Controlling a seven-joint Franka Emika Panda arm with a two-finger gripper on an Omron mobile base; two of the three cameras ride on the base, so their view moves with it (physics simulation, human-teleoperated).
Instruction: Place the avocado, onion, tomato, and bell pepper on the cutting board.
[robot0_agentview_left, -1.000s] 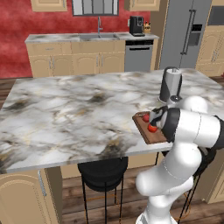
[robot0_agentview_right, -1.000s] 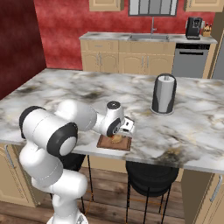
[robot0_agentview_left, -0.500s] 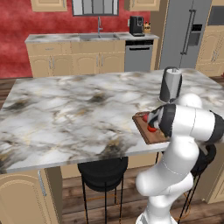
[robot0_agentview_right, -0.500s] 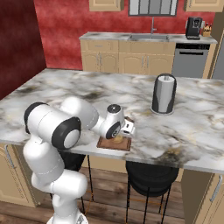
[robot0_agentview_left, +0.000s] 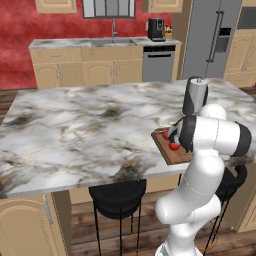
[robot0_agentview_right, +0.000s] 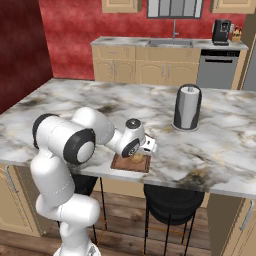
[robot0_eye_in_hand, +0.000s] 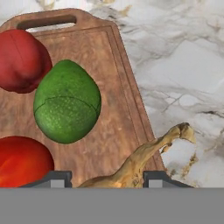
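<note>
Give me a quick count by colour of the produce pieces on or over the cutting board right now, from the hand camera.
Red pieces: 2, one by the handle end of the cutting board, one near the gripper.
Green pieces: 1, the avocado, lying between the two red ones.
Yellowish-tan pieces: 1, the onion, between the gripper's fingertips.
Total: 4

No text, label, brand, number or sign can be read in any of the views.
</note>
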